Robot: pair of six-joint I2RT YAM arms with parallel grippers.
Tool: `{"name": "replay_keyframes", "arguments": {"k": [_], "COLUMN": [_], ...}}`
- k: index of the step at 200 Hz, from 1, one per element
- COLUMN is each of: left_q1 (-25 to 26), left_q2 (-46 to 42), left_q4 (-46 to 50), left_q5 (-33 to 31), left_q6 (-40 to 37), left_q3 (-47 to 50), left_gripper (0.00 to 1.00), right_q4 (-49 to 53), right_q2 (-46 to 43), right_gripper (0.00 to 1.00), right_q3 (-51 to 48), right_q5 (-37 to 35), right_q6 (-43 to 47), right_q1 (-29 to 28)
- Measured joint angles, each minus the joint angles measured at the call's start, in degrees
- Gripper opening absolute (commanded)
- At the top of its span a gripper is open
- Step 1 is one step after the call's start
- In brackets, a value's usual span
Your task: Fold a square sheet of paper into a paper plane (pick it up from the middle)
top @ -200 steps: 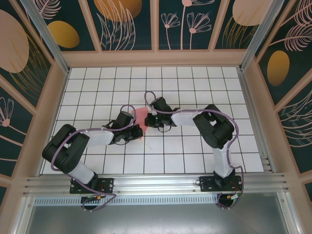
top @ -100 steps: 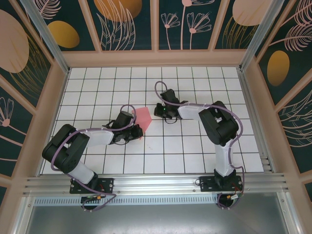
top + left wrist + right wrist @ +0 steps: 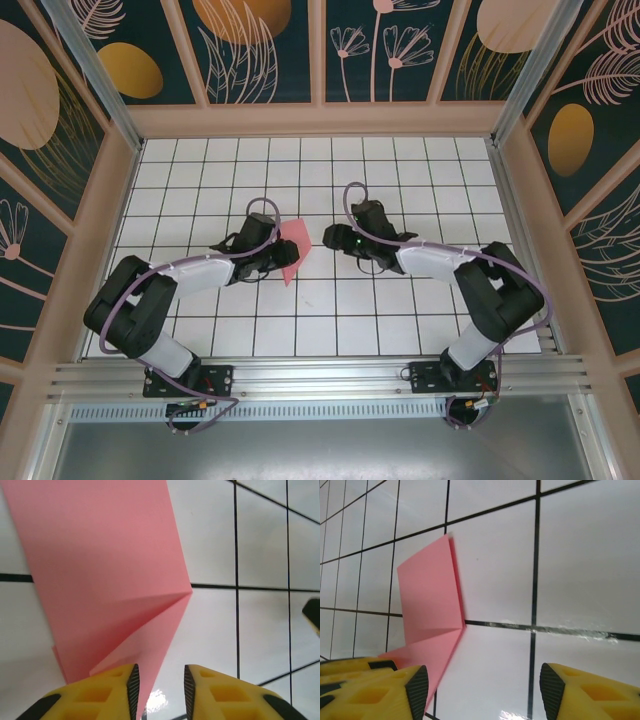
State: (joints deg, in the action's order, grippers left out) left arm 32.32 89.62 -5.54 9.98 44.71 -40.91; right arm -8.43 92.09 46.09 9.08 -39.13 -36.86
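The salmon-pink sheet of paper [image 3: 292, 250] lies folded on the white grid table, a long strip with a slanted fold that tapers to a point at its near end. In the left wrist view the paper [image 3: 110, 570] reaches down to my left gripper [image 3: 160, 692], whose jaws stand a little apart; the paper's point lies in the gap beside the left finger, not pinched. My left gripper [image 3: 276, 258] sits at the paper's left edge. My right gripper [image 3: 331, 240] is about one tile right of the paper, open wide and empty. From that wrist the paper [image 3: 430, 600] lies left of my right gripper [image 3: 482, 690].
The white tiled table [image 3: 400, 320] is fenced by wooden walls [image 3: 320, 120] on three sides, with a metal rail [image 3: 320, 375] along the near edge. Both arms stretch in from the near corners towards the middle.
Both grippers were shut on the paper; both have opened. The right one has let go and backed off to the right. The paper still lies on the tiles.
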Motion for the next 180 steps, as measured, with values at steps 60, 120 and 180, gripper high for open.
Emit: {"name": "replay_keyframes", "arguments": {"k": [60,120,180], "left_q1": [0.0,0.0,-0.07], "left_q2": [0.02,0.9,2.84], "left_q4": [0.74,1.33,1.33], "left_q5": [-5.9,-9.33,-10.75], "left_q6": [0.24,0.55,0.55], "left_q3": [-1.57,-1.53,-1.4], "left_gripper": [0.34,0.27,0.23], "right_q4": [-4.85,-7.3,-8.44], "right_q2": [-0.52,8.5,13.94], "right_gripper": [0.73,0.62,0.51], "right_q3": [-3.48,0.94,6.29], "right_q5": [4.81,9.99,12.04], "right_q6": [-2.51,-6.27,-7.76], "right_q1": [-0.76,-3.28,-3.65]}}
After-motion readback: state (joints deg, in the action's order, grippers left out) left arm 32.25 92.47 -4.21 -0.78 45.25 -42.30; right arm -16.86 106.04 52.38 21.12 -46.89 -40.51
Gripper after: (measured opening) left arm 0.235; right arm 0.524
